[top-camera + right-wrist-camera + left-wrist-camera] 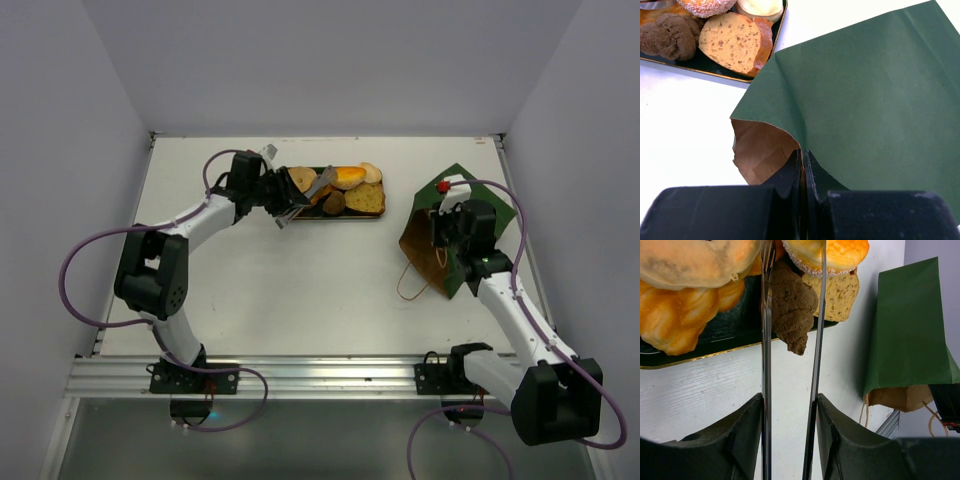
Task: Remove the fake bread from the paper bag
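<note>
**Figure.** Unloading of the paper bag, with the tongs at the tray.

**(a) Left arm.** The left fingers [742,440] were closed part-way on the metal tongs [766,365], with one pad against each blade. Squeezing the fingers would therefore work the tool. The blades reached past a small dark brown piece [792,307] that overhung the near rim of the flat dark tray [727,330]. Whether the blades pressed on it or merely flanked it could not be told.

**(b) Right arm.** The right fingers [789,177] were pinched fully shut on the lip of the paper bag [870,100]. The bag lay on its side at the right of the tabletop [300,290], well apart from the tray. Its mouth was turned toward the left arm and the near edge. The pinch evidently served to anchor the bag and hold its mouth agape for the tongs. One twine handle [412,285] trailed loose on the tabletop.

**(c) The fake bread.** All the bread in view lay on the tray:
- an orange-yellow braided loaf [675,320], glossy and lumpy
- a pale tan bun [695,260]
- a sugar-crusted orange roll [835,252]
- a speckled toast slice [730,42]
- the dark brown piece

The visible part of the bag's brown kraft interior showed no bread, so unloading was judged to be nearly or wholly complete.
</note>
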Action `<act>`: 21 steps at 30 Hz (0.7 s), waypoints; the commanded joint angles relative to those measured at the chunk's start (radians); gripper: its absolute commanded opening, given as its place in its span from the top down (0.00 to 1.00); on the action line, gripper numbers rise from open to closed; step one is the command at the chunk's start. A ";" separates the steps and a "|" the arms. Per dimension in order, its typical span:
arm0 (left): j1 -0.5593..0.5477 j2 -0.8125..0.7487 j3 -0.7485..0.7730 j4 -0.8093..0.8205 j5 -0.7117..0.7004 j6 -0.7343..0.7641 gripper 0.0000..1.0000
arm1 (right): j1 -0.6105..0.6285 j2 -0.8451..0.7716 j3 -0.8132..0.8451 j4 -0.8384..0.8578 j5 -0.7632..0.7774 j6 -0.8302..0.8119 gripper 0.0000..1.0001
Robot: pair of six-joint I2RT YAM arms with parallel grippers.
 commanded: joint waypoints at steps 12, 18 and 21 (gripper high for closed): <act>0.013 -0.058 0.013 0.018 0.013 0.012 0.51 | -0.005 -0.021 0.004 0.041 -0.013 -0.010 0.98; 0.013 -0.059 0.015 0.020 0.016 0.010 0.51 | -0.007 -0.022 0.004 0.043 -0.013 -0.010 0.98; 0.013 -0.064 0.012 0.021 0.016 0.010 0.51 | -0.005 -0.022 0.003 0.043 -0.013 -0.010 0.98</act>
